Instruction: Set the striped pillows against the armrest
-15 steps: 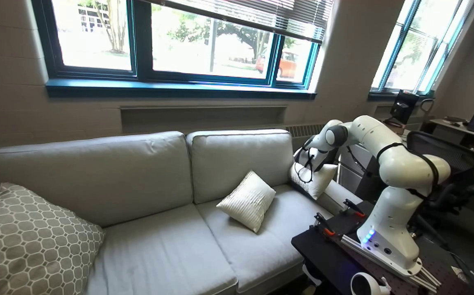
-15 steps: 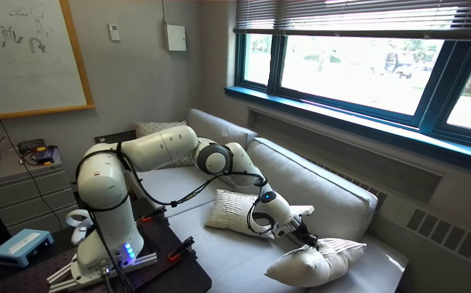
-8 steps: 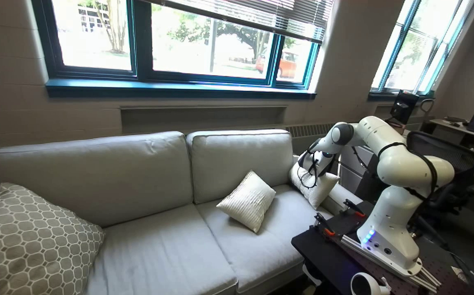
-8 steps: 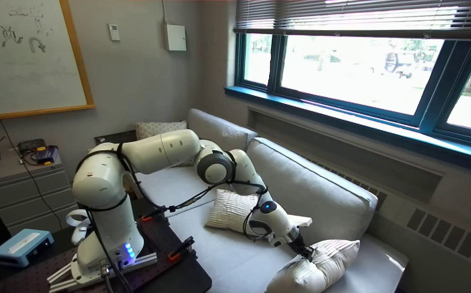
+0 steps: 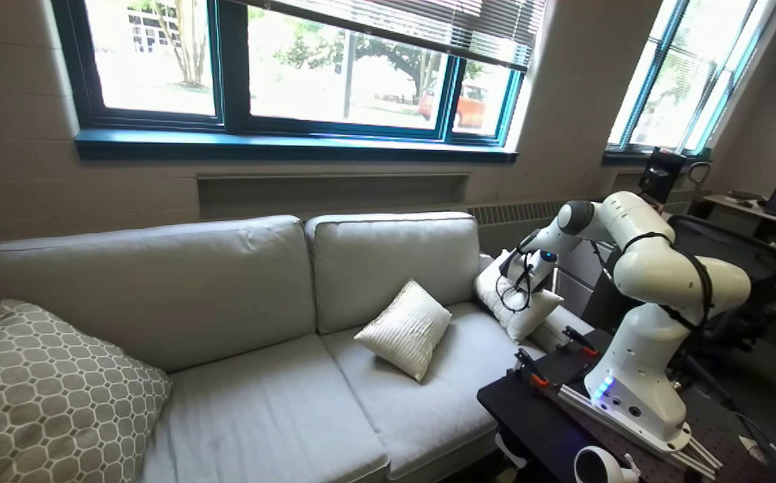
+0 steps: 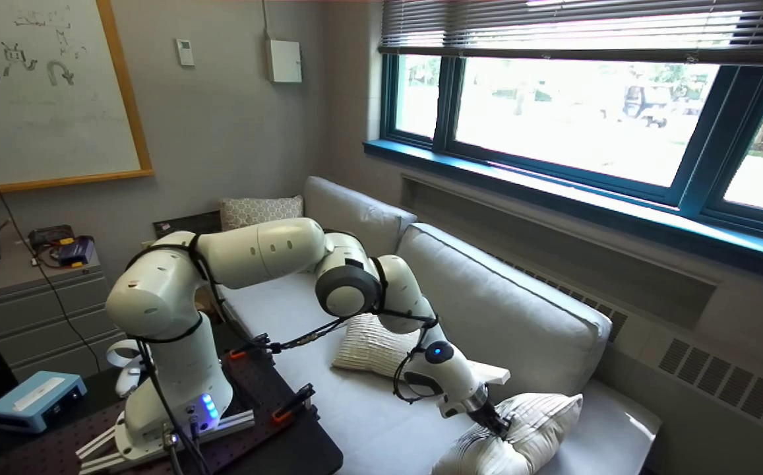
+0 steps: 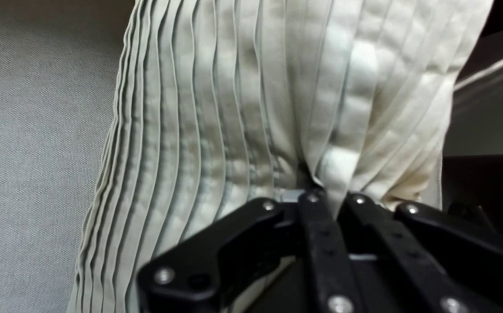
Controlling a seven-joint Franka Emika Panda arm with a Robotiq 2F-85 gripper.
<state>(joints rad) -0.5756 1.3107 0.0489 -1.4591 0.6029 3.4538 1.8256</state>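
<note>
Gripper (image 7: 336,198): jaws pinching a raised fold of pleated cream fabric, which passes between the fingertips.
Gripped striped pillow (image 7: 216,130): tilted, creased deeply at the pinch. Positioned at the robot's end of the sofa in both exterior views; its lower edge is cut off in an exterior view.
Armrest (image 6: 609,429): low, pale and padded, just beside the gripped pillow. Contact between the two cannot be told.
Second striped pillow (image 5: 406,329): resting on the seat cushion (image 5: 374,436) in corner-up attitude, in front of the back cushion (image 5: 394,258). Seat fabric shows between it and the gripped pillow; apart from the armrest.
Robot arm (image 6: 275,247): extended from its base out over the seat, wrist angled down to the gripped pillow. Black cables are strapped along the links.
Table (image 5: 508,402): dark top, near the armrest. Carries the arm's base and black clamps (image 6: 295,400) with orange parts; a white controller (image 6: 128,380) is near the base.
Lattice pillow (image 5: 59,389): large, grey-beige, at the opposite end of the sofa.
Window (image 5: 235,74): blue frame, blind partly lowered, beyond the sofa back.
Whiteboard (image 6: 45,132): wall-mounted, marked with drawings.
</note>
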